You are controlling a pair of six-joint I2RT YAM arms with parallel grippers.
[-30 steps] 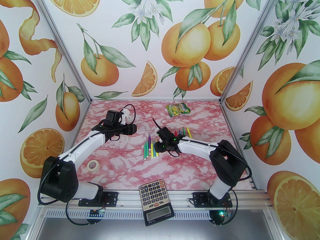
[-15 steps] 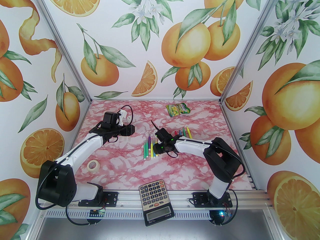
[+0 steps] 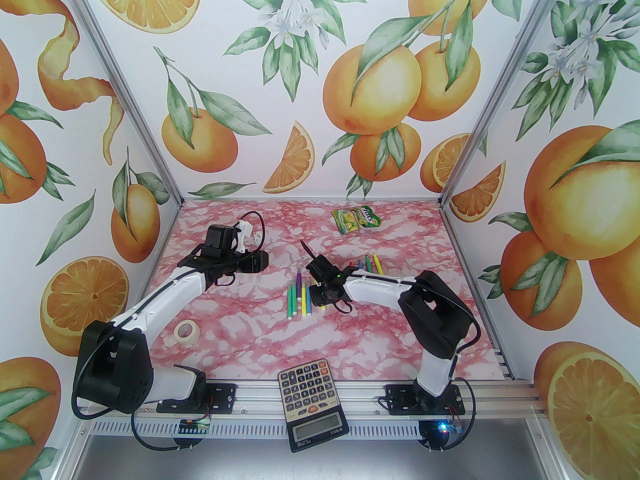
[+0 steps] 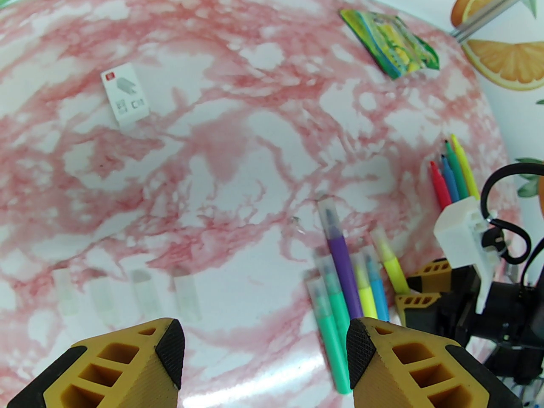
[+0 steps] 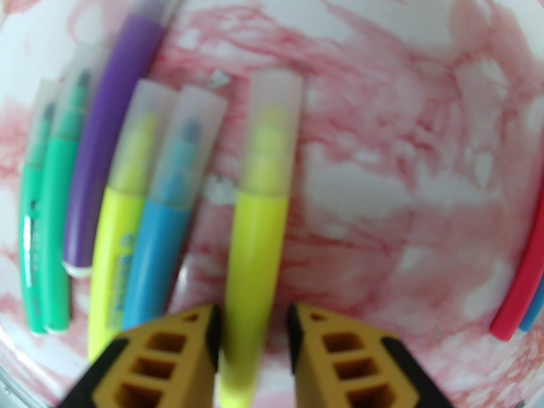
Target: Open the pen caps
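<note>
Pen caps (image 5: pixel 195 113), clear ones, sit on the pens (image 5: pixel 140 245), midway between the near and far edges of the table (image 3: pixel 250 333). Right gripper (image 5: pixel 255 338) straddles the yellow pen (image 5: pixel 259 236), its jaws narrow, with a small gap on one side. Left gripper (image 4: pixel 263 347) hangs wide open and empty.

The table (image 3: pixel 240 328) is pink-and-white marble, and the walls (image 3: pixel 320 118) carry an orange-fruit print. Frosted pen caps (image 5: pixel 274 113) cover two green pens (image 5: pixel 46 236), a purple pen (image 5: pixel 106 143), two yellow pens (image 5: pixel 255 236) and a blue pen (image 5: pixel 155 236). At 6 o'clock lies a black-and-tan calculator (image 3: pixel 310 398).

L tool (image 4: pixel 263 338) wide; R tool (image 5: pixel 253 325) narrow, low.
</note>
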